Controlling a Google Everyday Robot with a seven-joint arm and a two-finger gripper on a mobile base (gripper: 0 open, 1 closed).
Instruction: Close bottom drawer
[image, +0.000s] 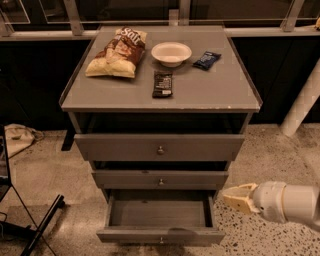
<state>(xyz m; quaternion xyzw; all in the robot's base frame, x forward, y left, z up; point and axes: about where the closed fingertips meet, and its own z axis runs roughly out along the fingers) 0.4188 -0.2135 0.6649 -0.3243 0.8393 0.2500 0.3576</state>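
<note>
**Item:** bottom drawer (160, 235). Grey wood, slimmest front of three, small round metal knob (161, 240) at centre of front. Stands pulled far out at the foot of the cabinet, inside bare as far as visible. Projects well beyond the middle drawer (160, 179) and top drawer (160, 146), both seemingly a little ajar.

**Handling:** probably rigid, light while unloaded and not fragile. Likely runs straight on its slides. Needs no grasp on the knob. Best taken with a flat push on the front panel, near centre, to avoid skewing and jamming.

**Gripper** (239, 198)**:** hovers right of the cabinet, level with the gap between middle and bottom drawers. Sits just off the open drawer's right side, touching nothing. Open or closed: cannot tell.

**Worktop** (215, 95)**:** carries chip bag (117, 52), white bowl (171, 52), dark bar (162, 83) and blue packet (207, 60). Unlikely to shed any under a gentle push.
</note>
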